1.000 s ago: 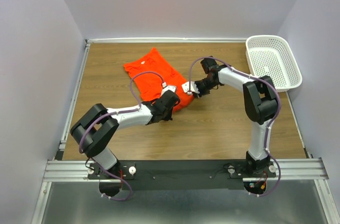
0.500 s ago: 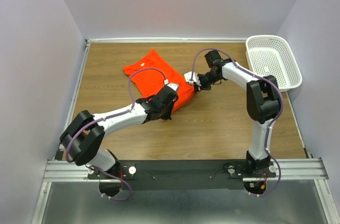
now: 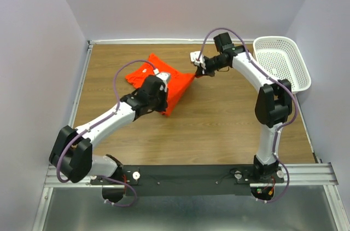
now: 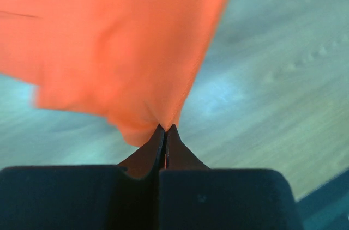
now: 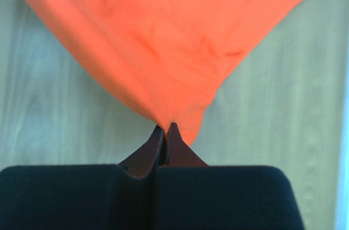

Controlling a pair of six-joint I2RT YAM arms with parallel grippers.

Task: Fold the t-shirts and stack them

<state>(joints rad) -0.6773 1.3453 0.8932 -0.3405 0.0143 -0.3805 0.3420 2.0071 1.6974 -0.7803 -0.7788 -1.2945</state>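
One bright orange-red t-shirt (image 3: pixel 178 86) lies partly folded on the wooden table, left of centre toward the back. My left gripper (image 3: pixel 159 84) sits at its front corner, shut on a pinch of its fabric. My right gripper (image 3: pixel 197 72) is at the shirt's right corner, also shut on the cloth. In the left wrist view the t-shirt (image 4: pixel 120 39) hangs from the closed tips of the left gripper (image 4: pixel 165 127) above the blurred table. The right wrist view shows the t-shirt (image 5: pixel 163 39) drawn to a point at the right gripper (image 5: pixel 165 126).
A white lattice basket (image 3: pixel 302 72) stands at the back right corner of the table. A metal rail (image 3: pixel 82 78) runs along the left side and grey walls close in the back and sides.
Both grippers have moved toward the back of the table, carrying the shirt's near edge with them. The rest of the shirt has hardly shifted, and the held corners are higher.
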